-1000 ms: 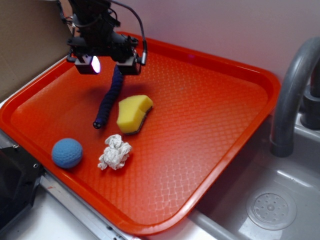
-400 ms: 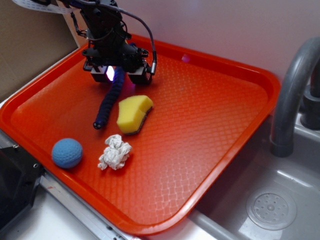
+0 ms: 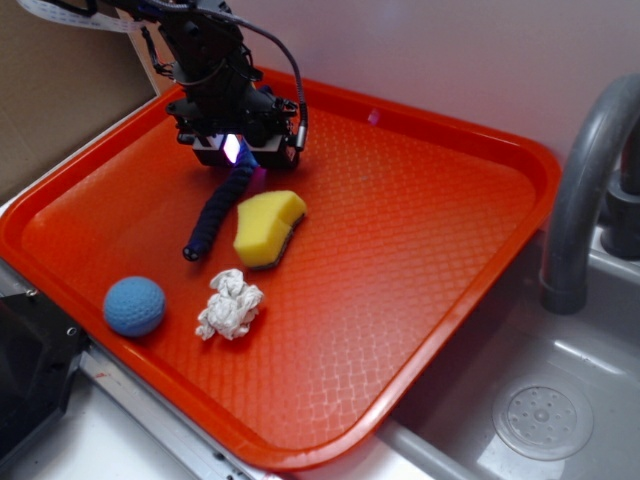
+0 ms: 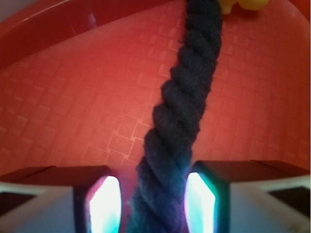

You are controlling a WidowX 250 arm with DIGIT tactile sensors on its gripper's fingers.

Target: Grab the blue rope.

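The blue rope [image 3: 215, 215] is a dark navy braided cord lying on the orange tray [image 3: 420, 240], running from under my gripper down-left to a blunt end. My gripper [image 3: 238, 155] is low over the rope's middle. In the wrist view the rope [image 4: 182, 111] runs straight between my two lit fingers, midpoint [image 4: 151, 204]. The jaws are open and straddle it. A thin strip of tray shows between the left pad [image 4: 104, 204] and the rope. The right pad is close against it.
A yellow sponge [image 3: 268, 228] lies just right of the rope. A crumpled white paper wad [image 3: 230, 305] and a light blue crocheted ball [image 3: 134, 306] sit nearer the front. A grey faucet [image 3: 580, 190] and sink [image 3: 545, 420] are to the right.
My gripper has come down over the rope's middle, so the rope now sits between the fingers. The rope's free end has shifted slightly.
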